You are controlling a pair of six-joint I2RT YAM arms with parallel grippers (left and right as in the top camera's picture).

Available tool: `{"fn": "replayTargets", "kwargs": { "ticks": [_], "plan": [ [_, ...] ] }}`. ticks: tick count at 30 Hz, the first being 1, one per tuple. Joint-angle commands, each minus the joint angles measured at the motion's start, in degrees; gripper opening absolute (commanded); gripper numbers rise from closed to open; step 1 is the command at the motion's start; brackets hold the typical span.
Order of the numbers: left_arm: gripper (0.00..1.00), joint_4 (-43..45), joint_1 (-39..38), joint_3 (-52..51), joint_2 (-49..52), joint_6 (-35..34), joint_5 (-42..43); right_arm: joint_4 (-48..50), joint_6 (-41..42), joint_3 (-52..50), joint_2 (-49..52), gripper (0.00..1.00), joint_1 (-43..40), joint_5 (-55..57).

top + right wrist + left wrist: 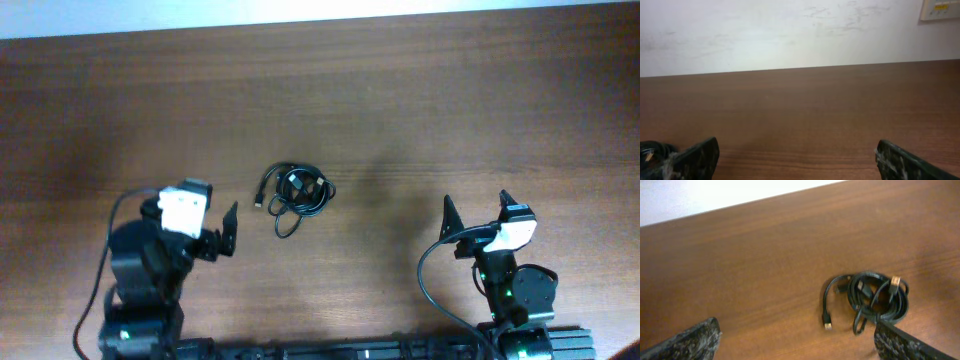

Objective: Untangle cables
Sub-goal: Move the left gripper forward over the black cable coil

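Observation:
The cables (300,193) lie in a small black tangled coil on the wooden table, right of my left gripper (192,205) and left of my right gripper (475,200). In the left wrist view the cables (875,297) sit just ahead of the right fingertip (890,337), with one loose end and its plug (827,326) trailing left. The left gripper (795,340) is open and holds nothing. My right gripper (797,152) is also open, over bare wood. Only a sliver of the cables (652,150) shows at its lower left.
The brown table (420,90) stretches far and wide around the coil. Its far edge meets a white wall (790,35), and a small pale plate (940,9) is fixed on that wall at the upper right.

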Motion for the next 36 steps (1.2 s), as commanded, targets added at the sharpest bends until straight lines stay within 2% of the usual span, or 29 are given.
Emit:
{"fn": "replayTargets", "kwargs": {
  "ticks": [1, 4, 8, 11, 19, 25, 28, 30, 34, 36],
  "plan": [
    [0.99, -5.9, 0.17, 9.27, 8.5, 3.19, 4.11, -0.39, 0.2, -0.2, -0.5, 0.98, -0.22, 0.5],
    [0.99, -13.88, 0.17, 17.22, 16.9, 3.52, 7.28, -0.39, 0.2, -0.2, -0.5, 0.98, -0.22, 0.5],
    [0.99, -22.69, 0.02, 25.07, 25.24, 3.54, 7.19, -0.39, 0.2, -0.2, -0.5, 0.98, -0.22, 0.5],
    [0.99, -26.86, -3.41, 29.46, 31.85, 3.52, 7.15, -0.39, 0.2, -0.2, -0.5, 0.98, -0.22, 0.5],
    [0.99, -25.68, -14.91, 30.23, 43.47, 3.45, 7.89, -0.39, 0.2, -0.2, -0.5, 0.99, -0.22, 0.5],
    [0.99, -25.92, -18.47, 30.23, 49.46, 2.38, 12.13, -0.39, 0.2, -0.2, -0.5, 0.98, -0.22, 0.5],
    [0.99, -25.77, -18.97, 30.23, 51.58, -0.85, 12.02, -0.39, 0.2, -0.2, -0.5, 0.99, -0.22, 0.5],
    [0.99, -24.92, -18.95, 30.23, 52.85, -5.4, 8.83, -0.39, 0.2, -0.2, -0.5, 0.98, -0.22, 0.5],
    [0.99, -23.71, -18.95, 30.23, 54.75, -21.09, -4.96, -0.39, 0.2, -0.2, -0.5, 0.98, -0.22, 0.5],
    [0.99, -22.34, -18.95, 30.18, 55.49, -27.21, -6.19, -0.39, 0.2, -0.2, -0.5, 0.98, -0.22, 0.5]
  ]
}}
